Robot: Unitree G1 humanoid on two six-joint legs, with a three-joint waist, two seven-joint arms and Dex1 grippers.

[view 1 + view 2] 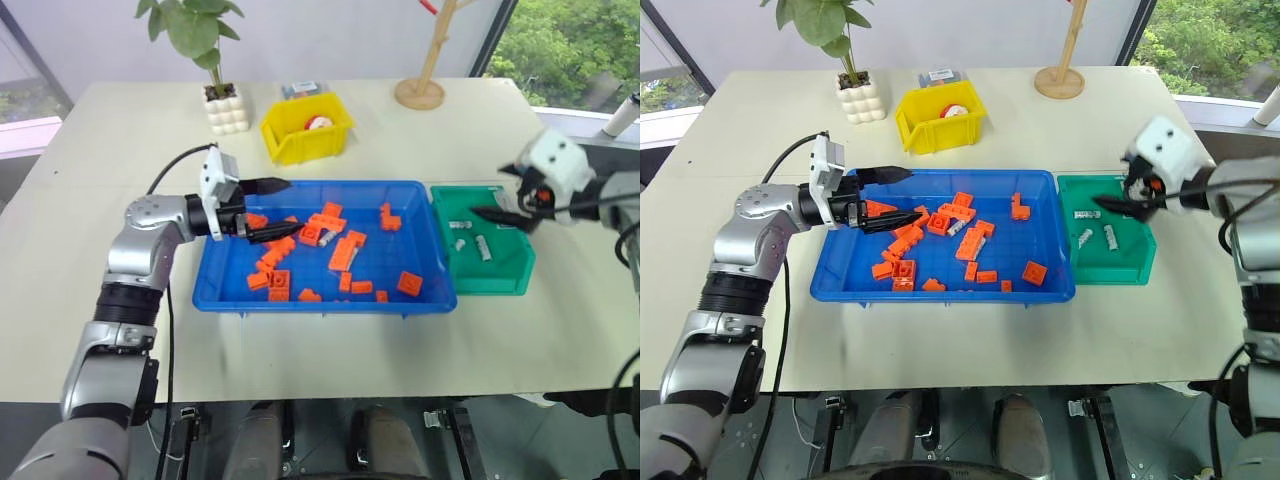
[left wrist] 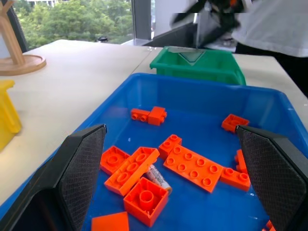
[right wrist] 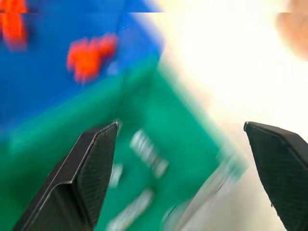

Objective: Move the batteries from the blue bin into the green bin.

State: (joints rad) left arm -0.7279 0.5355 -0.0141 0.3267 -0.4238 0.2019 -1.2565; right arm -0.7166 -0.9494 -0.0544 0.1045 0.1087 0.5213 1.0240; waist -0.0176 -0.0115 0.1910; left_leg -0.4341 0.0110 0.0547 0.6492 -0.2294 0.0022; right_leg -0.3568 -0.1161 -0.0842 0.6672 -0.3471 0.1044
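The blue bin (image 1: 320, 300) sits mid-table, holding several orange bricks (image 1: 345, 250). Two silvery batteries lie among the bricks near its middle. My left gripper (image 1: 290, 206) hangs open over the bin's left end, pointing right, with nothing between its fingers. The green bin (image 1: 495, 282) stands against the blue bin's right side. Three batteries (image 1: 461, 243) lie on its floor. My right gripper (image 1: 490, 192) hovers over the green bin's far part, open and empty. The right wrist view shows the batteries (image 3: 144, 147) below the spread fingers.
A small yellow bin (image 1: 305, 128) with a red and white item stands behind the blue bin. A potted plant (image 1: 222, 100) is at the back left. A wooden stand (image 1: 420, 92) is at the back right. Bare tabletop surrounds the bins.
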